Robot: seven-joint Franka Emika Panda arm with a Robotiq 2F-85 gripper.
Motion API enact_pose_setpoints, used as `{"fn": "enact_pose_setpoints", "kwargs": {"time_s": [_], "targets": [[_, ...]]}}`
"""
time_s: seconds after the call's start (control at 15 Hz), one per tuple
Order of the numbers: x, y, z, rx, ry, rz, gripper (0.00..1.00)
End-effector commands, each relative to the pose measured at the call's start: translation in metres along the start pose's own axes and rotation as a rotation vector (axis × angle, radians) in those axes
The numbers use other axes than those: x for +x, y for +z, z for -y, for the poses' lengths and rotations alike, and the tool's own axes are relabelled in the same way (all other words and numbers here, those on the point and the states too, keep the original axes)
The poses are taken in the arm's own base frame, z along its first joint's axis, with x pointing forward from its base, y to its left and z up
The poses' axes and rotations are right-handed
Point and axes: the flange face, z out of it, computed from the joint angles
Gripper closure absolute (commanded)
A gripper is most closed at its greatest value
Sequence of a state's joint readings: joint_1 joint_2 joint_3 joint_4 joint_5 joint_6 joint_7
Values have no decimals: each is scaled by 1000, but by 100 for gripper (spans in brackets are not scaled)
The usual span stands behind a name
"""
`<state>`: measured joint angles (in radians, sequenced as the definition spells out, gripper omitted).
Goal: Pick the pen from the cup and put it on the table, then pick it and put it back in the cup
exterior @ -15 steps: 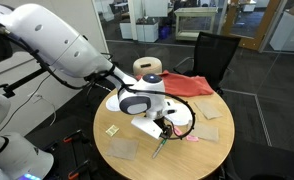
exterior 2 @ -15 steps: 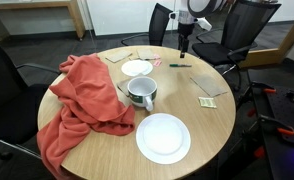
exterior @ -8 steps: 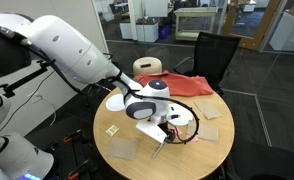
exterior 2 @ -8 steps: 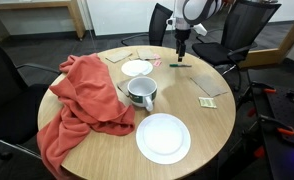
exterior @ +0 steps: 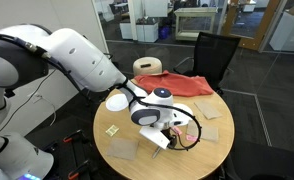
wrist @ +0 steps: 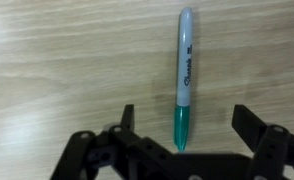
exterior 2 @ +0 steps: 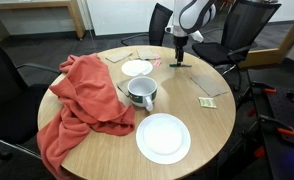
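Note:
The pen (wrist: 184, 70) is a grey marker with a green cap. It lies flat on the light wood table (wrist: 57, 50), and its cap end sits between my fingers. My gripper (wrist: 187, 125) is open and empty, with one finger on each side of the pen, low over the table. In both exterior views my gripper (exterior 2: 179, 60) (exterior: 166, 135) is down at the tabletop near the table (exterior 2: 212, 130) edge. The white cup (exterior 2: 142, 93) stands mid-table beside the red cloth, well away from my gripper. The pen looks small but can be made out in the exterior views.
A red cloth (exterior 2: 82, 100) drapes over one side of the table. White plates (exterior 2: 163, 137) (exterior 2: 137, 68) and brown mats (exterior 2: 212, 85) lie around. A tan cylinder (exterior: 147, 68) stands at the far edge. Black chairs (exterior: 212, 55) ring the table.
My gripper has come down towards the tabletop over the pen. The pen, cup and plates have not moved.

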<state>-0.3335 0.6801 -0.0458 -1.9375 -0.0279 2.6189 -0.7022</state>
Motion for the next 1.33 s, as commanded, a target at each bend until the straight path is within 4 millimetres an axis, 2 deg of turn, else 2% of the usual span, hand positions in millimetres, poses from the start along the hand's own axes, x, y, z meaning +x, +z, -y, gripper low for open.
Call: {"fn": "enact_pose_setpoints", "kwargs": {"time_s": [0.0, 0.07, 0.13, 0.2, 0.67, 0.87, 1.07, 1.27], "targets": [[4, 7, -10, -4, 11, 12, 0], [5, 10, -10, -3, 12, 13, 0], [5, 11, -12, -3, 13, 15, 11], [6, 12, -13, -3, 13, 16, 28], [-1, 15, -17, -5, 22, 21, 81], [-1, 10, -15, -8, 24, 23, 99], [2, -2, -8, -17, 19, 13, 96], [12, -22, 7, -28, -15, -13, 96]]}}
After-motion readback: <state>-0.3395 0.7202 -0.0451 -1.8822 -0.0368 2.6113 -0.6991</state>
